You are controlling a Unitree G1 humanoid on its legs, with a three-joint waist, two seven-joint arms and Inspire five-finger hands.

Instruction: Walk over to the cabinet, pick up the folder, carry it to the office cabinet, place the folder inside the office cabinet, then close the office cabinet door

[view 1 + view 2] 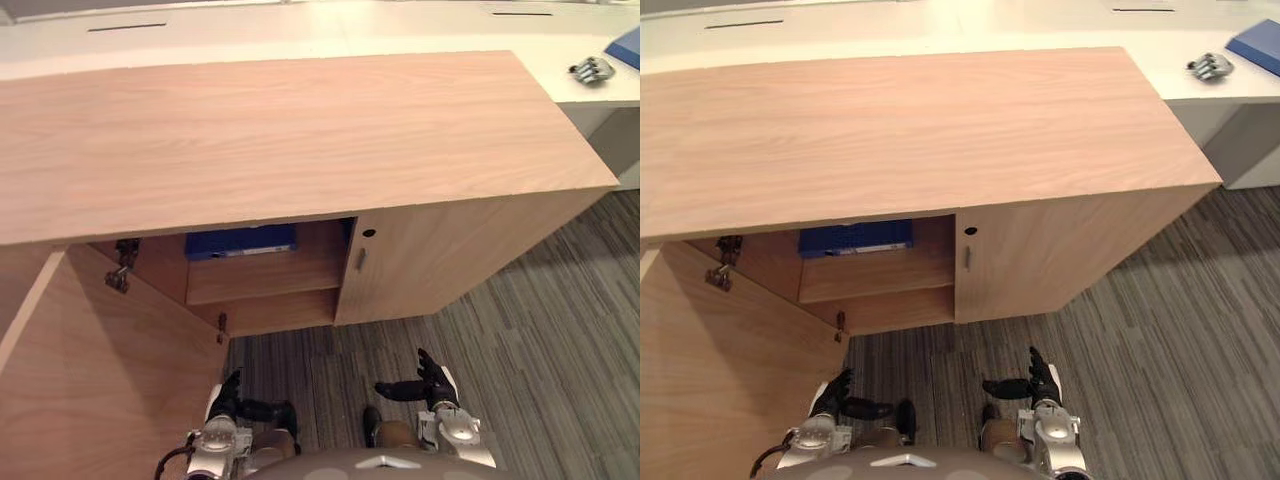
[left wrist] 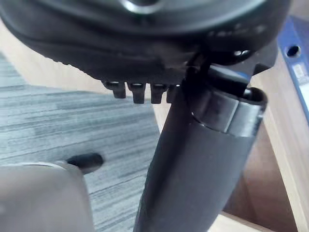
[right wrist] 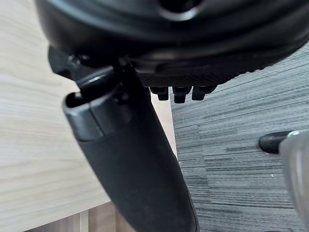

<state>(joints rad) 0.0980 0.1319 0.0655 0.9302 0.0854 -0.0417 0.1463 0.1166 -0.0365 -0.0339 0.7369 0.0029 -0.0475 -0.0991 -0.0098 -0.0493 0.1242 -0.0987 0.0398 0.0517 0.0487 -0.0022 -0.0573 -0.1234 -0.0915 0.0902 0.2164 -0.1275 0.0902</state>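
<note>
Though standing before the office cabinet (image 1: 300,140), holding nothing: left hand (image 1: 235,404) at 7 o'clock, right hand (image 1: 426,386) at 5, both slack-fingered. See folder (image 1: 240,241) shelved inside at 11, seemingly placed, hence idle. Remains to push shut door (image 1: 90,380), swung wide at 8 o'clock.

The two head eyes looked steeply down over the wooden cabinet (image 1: 300,140) at twelve o'clock, sharing almost the whole scene. Wrist cameras sat very close against the left hand (image 2: 145,34) and right hand (image 3: 169,38), seemingly facing carpet (image 2: 72,121) and cabinet.
</note>
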